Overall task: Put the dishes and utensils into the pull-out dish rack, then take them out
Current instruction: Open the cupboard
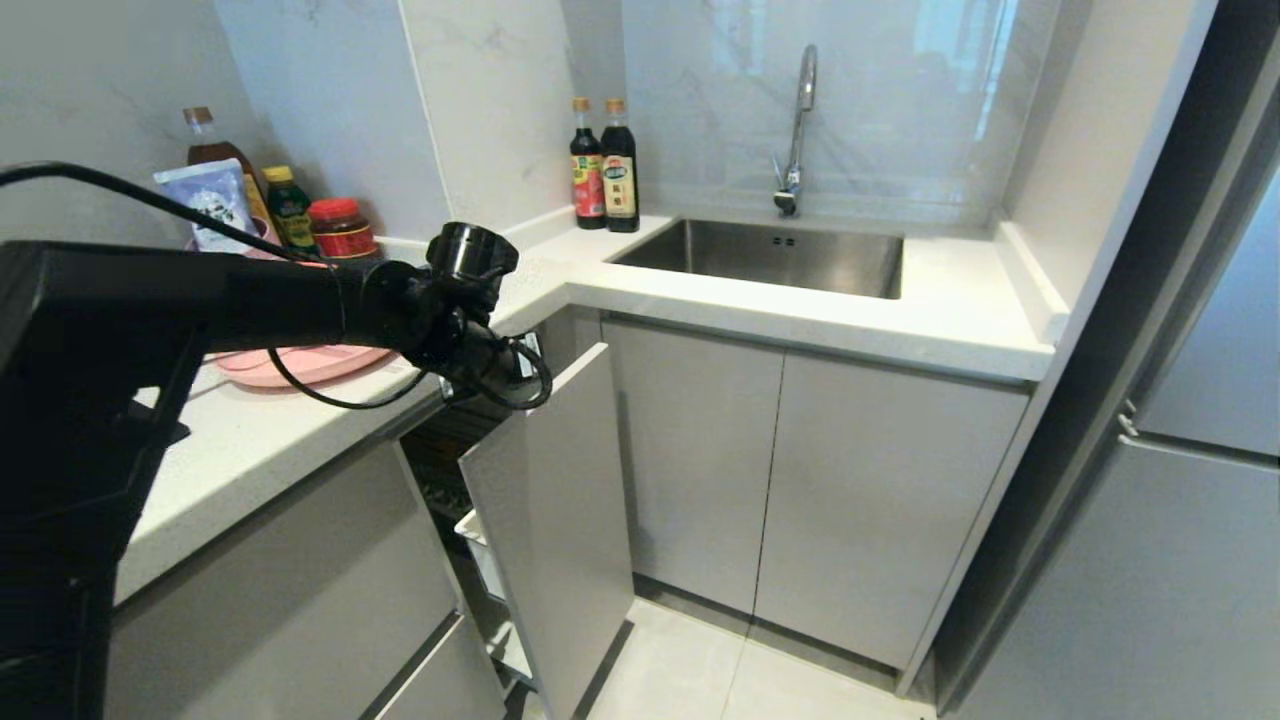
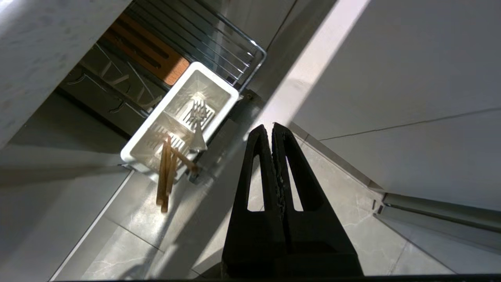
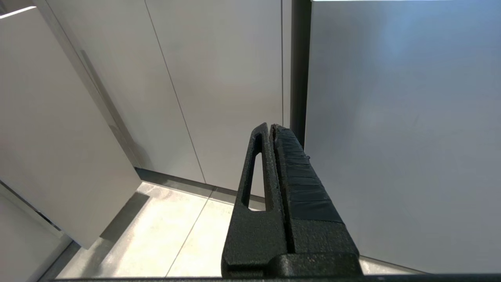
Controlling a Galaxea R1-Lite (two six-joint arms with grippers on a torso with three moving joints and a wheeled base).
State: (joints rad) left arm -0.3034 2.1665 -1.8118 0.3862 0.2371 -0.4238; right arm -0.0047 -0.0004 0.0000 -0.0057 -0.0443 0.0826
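Observation:
The pull-out dish rack (image 1: 550, 520) stands partly drawn out under the counter, its flat pale front panel facing me. In the left wrist view its chrome wire basket (image 2: 235, 43), wood strip (image 2: 145, 51) and white utensil box (image 2: 219, 94) show from above. Wooden chopsticks (image 2: 164, 180) and a silver fork (image 2: 197, 135) stand in the box. The pink plate (image 1: 300, 365) lies on the counter behind my left arm (image 1: 400, 300). My left gripper (image 2: 272, 125) is shut and empty, above the panel's top edge beside the box. My right gripper (image 3: 271, 126) is shut and empty, parked low before the cabinet doors.
Sauce bottles and a red-lidded jar (image 1: 340, 228) crowd the counter's back left, with a packet (image 1: 210, 200) beside them. Two dark bottles (image 1: 605, 165) stand left of the steel sink (image 1: 760, 255) and tap. Closed cabinet doors (image 1: 790, 480) and a fridge (image 1: 1180, 560) lie to the right.

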